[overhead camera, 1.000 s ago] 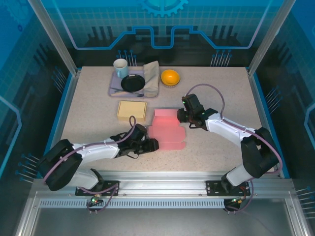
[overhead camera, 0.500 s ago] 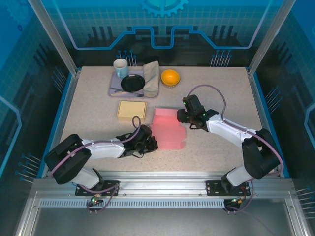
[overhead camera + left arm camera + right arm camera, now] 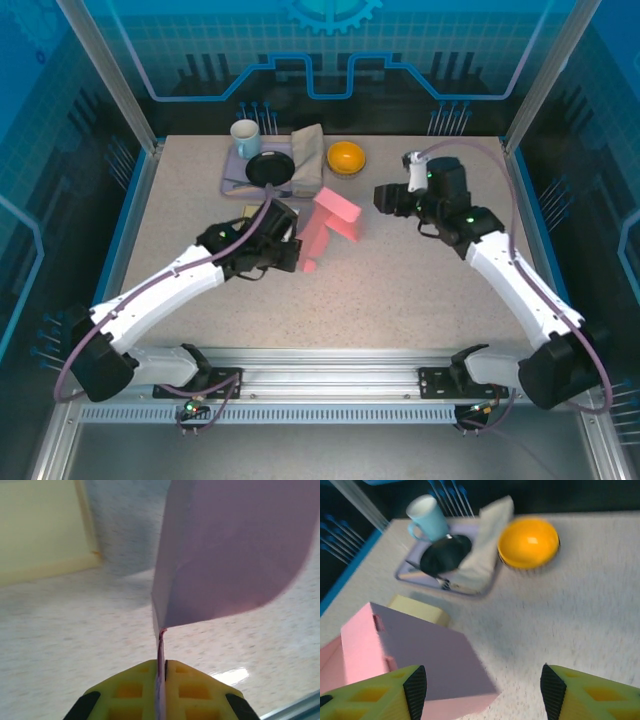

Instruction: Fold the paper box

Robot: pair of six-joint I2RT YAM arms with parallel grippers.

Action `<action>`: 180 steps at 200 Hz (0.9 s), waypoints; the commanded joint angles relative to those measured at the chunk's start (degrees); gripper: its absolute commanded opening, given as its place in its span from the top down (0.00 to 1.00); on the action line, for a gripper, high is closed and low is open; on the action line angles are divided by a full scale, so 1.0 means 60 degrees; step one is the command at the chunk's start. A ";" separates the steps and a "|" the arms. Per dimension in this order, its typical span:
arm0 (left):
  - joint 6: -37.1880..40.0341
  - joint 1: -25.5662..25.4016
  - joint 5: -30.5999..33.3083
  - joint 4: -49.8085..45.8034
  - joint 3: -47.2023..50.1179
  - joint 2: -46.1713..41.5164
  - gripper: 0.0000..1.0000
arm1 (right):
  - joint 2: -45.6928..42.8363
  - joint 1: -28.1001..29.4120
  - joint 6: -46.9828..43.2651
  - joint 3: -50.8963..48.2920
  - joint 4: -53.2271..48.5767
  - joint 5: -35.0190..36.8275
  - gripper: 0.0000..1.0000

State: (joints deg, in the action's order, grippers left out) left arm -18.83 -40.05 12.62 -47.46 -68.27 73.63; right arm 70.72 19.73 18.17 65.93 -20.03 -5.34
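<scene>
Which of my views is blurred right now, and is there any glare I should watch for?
Right wrist view: smeared, the orange bowl and mug have soft edges. Left wrist view: the pink box is close and soft, with a glare patch on the table near the left tool. Top view: sharp.

Pink paper box [image 3: 330,222]: thin card, partly folded, not closed. Raised and tilted on edge near middle of table [image 3: 430,290], upper panel leaning right. One panel round-cornered, small slot near one edge. Lower flap edge pinched in left gripper [image 3: 161,664].
</scene>
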 commanded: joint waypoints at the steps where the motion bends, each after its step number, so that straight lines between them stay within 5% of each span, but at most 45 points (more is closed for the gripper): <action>1: 0.2368 0.0169 0.1235 -0.3262 -0.1093 -0.0056 1.00 | -0.0610 -0.0090 -0.1987 0.0692 -0.1028 -0.1669 0.36; 51: 0.4035 0.0003 0.1132 -0.4384 -0.3054 0.0126 1.00 | -0.0578 0.0145 -0.6741 0.1137 -0.0889 -0.4187 0.39; 80: 0.4694 -0.0378 0.1810 -0.5169 -0.4147 0.0737 1.00 | -0.0151 0.0554 -0.8628 0.1399 -0.0600 -0.4114 0.39; 112: 0.5250 -0.1368 0.3442 -0.6110 -0.4719 0.1528 1.00 | -0.0026 0.0606 -0.8404 0.1491 -0.0471 -0.3298 0.41; 136: 0.5791 -0.2290 0.5787 -0.6597 -0.4739 0.2165 1.00 | -0.0595 0.0469 -0.7801 0.0454 0.0481 -0.2009 0.41; 180: 0.6230 -0.2549 0.7983 -0.6517 -0.4335 0.3274 0.99 | -0.1854 -0.0302 -0.6150 -0.1111 0.1822 -0.0267 0.41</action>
State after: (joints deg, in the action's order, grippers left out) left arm 15.77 -55.09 47.90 -83.96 -95.33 90.50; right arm 63.40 20.56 -25.30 62.37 -15.33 -14.92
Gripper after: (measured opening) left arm 0.054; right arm 0.589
